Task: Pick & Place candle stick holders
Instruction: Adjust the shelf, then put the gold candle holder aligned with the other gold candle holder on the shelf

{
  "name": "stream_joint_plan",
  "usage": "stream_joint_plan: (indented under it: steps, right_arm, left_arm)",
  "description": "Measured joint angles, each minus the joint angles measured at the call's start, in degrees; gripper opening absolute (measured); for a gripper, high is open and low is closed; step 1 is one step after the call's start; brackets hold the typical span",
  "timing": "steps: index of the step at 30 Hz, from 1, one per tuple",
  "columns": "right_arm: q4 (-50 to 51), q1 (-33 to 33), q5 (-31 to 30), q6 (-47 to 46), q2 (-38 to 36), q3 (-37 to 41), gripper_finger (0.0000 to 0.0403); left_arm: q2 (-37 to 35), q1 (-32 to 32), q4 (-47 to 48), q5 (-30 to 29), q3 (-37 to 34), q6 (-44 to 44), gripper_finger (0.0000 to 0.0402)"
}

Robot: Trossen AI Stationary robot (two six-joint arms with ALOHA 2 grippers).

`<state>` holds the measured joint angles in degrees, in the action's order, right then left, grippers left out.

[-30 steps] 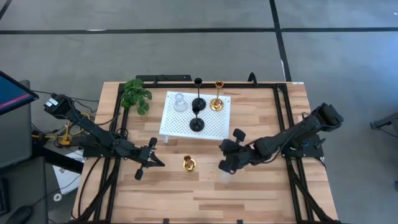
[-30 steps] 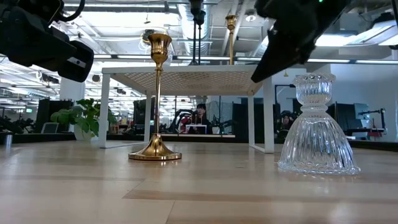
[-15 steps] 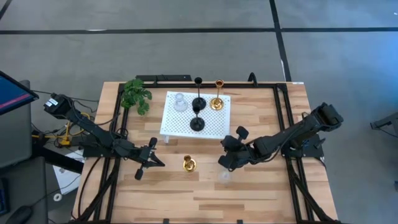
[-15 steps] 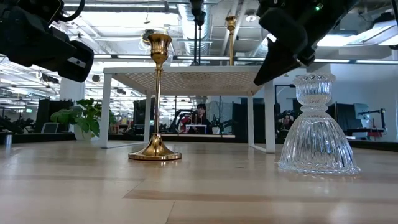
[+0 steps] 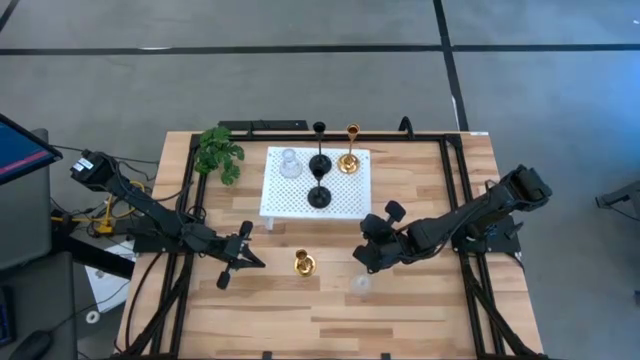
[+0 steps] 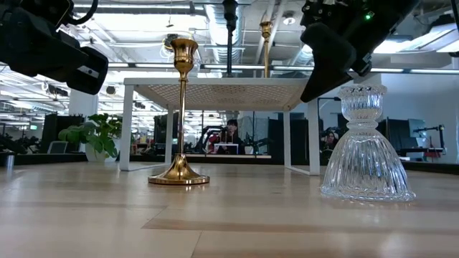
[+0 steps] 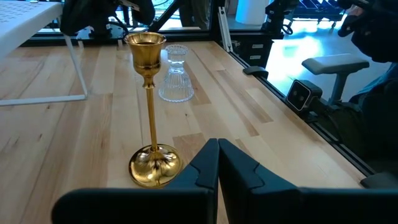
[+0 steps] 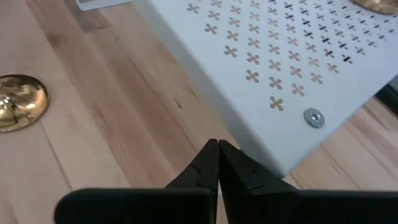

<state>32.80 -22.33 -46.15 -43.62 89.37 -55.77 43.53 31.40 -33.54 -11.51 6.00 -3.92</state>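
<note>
Upright, gold candle holder [image 7: 151, 118]: flared base, thin stem; ribbed glass holder [image 6: 366, 145] nearby.

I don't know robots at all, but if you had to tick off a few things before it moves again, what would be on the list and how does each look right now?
1. Right gripper empty: ok; its fingers are shut on nothing, against the corner of the white platform.
2. Left gripper out of the way: ok; shut, beside the gold holder on the table, not touching it.
3. Clear glass holder on the table upright and free: ok; it stands alone on the wood.
4. Gold holder on the table upright: ok.
5. Room left on the platform: ok; four holders stand there and its front corners are bare.
6. Which holder goes next: cannot tell.
</note>
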Motion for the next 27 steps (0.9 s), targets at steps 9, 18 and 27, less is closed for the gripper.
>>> stream_joint_plan:
  steps: [9,18,27]
  right_arm:
    - [1.6,0.0,-2.0,-1.9,0.0,0.0,0.0000]
    - [1.0,-3.5,5.3,2.8,-1.8,-0.1,0.0000]
    - [-2.9,-11.0,0.0,9.0,-10.1,-0.1,0.0000]
  left_arm:
    - [0.0,0.0,0.0,0.0,0.0,0.0,0.0008]
    - [0.0,0.0,-0.1,0.6,0.0,-3.2,0.0008]
    - [3.5,0.0,-0.6,-3.8,0.0,-1.2,0.0008]
